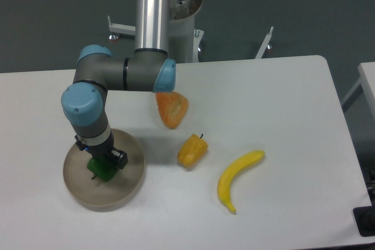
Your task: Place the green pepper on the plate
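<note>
Camera view: fixed, looking down from the near side onto a white table [281,103] with the grey and light-blue robot arm [126,74] reaching in from the far side.
Gripper: the black two-finger gripper [101,161] points straight down over the left part of the table, directly above the plate.
Finger state: the fingers sit on either side of the pepper, but the wrist hides most of them, so I cannot tell whether they pinch it or stand apart from it.
Green pepper: the small glossy dark-green bell pepper [104,171] lies inside the plate, a little left of its middle, right under the gripper; only its near half shows below the wrist.
Plate: the round, shallow, matte beige-tan plate with a raised rim [120,194] sits at the near left of the table.
Orange piece: a rounded orange-red fruit piece [171,108] lies near the middle of the table, far and right of the plate, partly under the arm's elbow joint.
Yellow pepper: a small yellow-orange bell pepper with a short dark stem [192,150] lies right of the plate, apart from it.
Banana: a curved yellow banana [237,178] lies further right and nearer, apart from the yellow pepper.
</note>
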Available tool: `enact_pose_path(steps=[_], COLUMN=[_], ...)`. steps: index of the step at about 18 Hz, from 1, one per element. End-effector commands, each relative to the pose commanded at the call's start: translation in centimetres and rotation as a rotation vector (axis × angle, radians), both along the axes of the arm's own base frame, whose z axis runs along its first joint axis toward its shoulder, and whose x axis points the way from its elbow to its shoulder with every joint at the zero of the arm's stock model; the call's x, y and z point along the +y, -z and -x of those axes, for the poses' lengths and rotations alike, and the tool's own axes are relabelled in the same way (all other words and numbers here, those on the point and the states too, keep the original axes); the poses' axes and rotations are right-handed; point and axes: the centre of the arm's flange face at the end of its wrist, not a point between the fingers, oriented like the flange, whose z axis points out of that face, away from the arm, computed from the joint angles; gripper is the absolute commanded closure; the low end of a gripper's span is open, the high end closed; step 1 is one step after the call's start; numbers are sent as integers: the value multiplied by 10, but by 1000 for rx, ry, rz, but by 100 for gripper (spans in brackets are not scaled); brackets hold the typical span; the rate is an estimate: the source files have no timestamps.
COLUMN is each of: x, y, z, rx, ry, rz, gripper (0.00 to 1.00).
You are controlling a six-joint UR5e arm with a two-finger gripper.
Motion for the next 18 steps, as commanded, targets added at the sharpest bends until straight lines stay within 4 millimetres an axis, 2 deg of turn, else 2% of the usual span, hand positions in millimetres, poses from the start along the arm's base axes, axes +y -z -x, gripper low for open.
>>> enact_pose_path(steps=[2, 3, 6, 9, 12, 15, 18], x=[-1, -6, -15, -30, -43, -72, -86], y=[-6, -33, -48, -72, -79, -99, -101], z=[-1, -2, 5, 48, 81, 144, 186], rx=[2, 9, 21, 34, 36, 56, 69], ry=[2, 3, 76, 103, 154, 194, 245], rz=[-7, -43, -51, -56, -28, -37, -34], gripper=[0, 0, 0, 0, 0, 0, 0])
